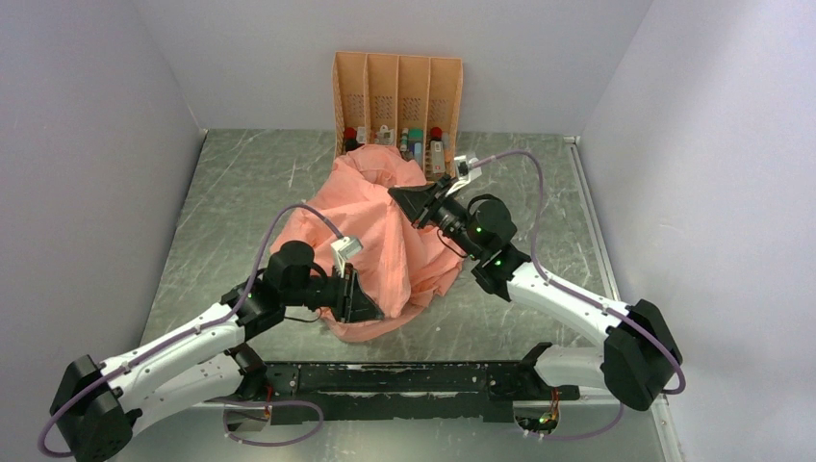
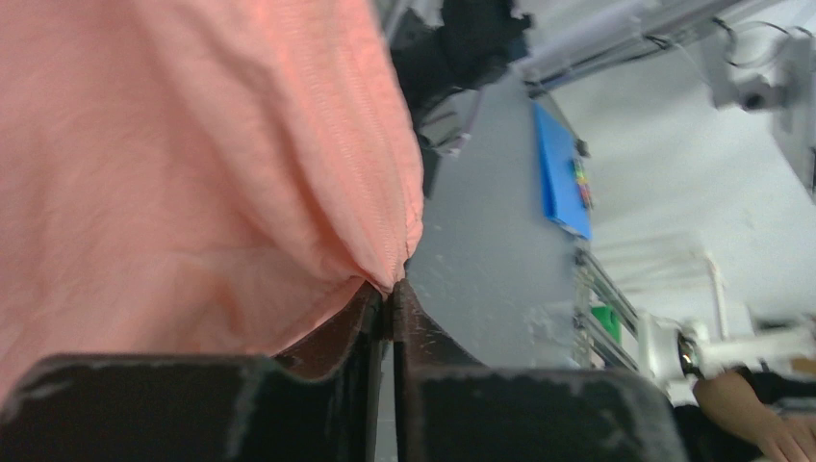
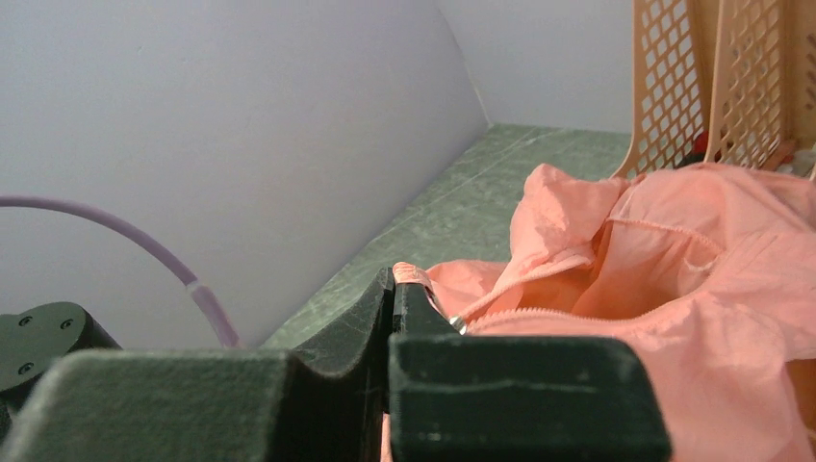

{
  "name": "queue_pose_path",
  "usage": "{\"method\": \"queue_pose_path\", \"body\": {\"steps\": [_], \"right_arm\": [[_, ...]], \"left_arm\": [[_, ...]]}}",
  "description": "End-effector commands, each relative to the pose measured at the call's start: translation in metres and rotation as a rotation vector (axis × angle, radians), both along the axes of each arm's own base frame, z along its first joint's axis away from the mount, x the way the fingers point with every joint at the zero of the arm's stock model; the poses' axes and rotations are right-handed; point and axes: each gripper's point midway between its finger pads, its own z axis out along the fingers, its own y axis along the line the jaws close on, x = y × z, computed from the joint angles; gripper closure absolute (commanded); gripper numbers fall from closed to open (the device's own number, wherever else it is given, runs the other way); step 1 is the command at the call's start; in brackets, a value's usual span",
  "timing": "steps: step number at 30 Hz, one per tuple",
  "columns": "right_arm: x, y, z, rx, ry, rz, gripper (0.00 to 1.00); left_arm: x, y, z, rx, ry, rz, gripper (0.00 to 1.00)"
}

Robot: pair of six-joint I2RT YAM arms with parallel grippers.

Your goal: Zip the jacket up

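Observation:
The salmon-pink jacket (image 1: 390,245) lies bunched in the middle of the table, its collar end toward the rack. My left gripper (image 1: 370,310) is at the jacket's near bottom edge. In the left wrist view it (image 2: 393,292) is slightly open and opening, its tips at the jacket's hem by the zipper seam. My right gripper (image 1: 402,199) is at the upper part of the jacket. In the right wrist view it (image 3: 393,285) is shut on the pink zipper pull tab (image 3: 411,275), with the silver slider (image 3: 458,323) beside it and the zipper teeth of the jacket (image 3: 693,289) running right.
The orange four-slot rack (image 1: 396,91) with small items stands at the back wall just behind the jacket, and also shows in the right wrist view (image 3: 722,87). Grey walls close in the table (image 1: 241,183) on the left, right and back.

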Motion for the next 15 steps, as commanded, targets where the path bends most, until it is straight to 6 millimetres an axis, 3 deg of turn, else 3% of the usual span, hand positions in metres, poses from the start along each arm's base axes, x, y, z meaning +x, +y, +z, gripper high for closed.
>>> {"method": "queue_pose_path", "body": {"steps": [1, 7, 9, 13, 15], "right_arm": [[-0.008, -0.014, 0.046, 0.041, -0.126, -0.017, 1.00], [-0.027, -0.013, 0.051, 0.047, -0.132, 0.057, 1.00], [-0.031, -0.012, 0.051, 0.055, -0.127, 0.075, 1.00], [-0.039, -0.010, 0.053, 0.074, -0.116, 0.118, 1.00], [-0.044, -0.008, 0.055, 0.089, -0.112, 0.143, 1.00]], "left_arm": [[0.033, 0.014, 0.012, 0.097, -0.091, 0.203, 0.69], [0.060, 0.023, 0.045, 0.090, -0.192, 0.348, 0.56], [0.065, 0.021, 0.058, 0.059, -0.221, 0.366, 0.39], [0.073, 0.014, 0.081, 0.008, -0.267, 0.370, 0.34], [0.076, 0.008, 0.092, -0.025, -0.288, 0.365, 0.22]]}}
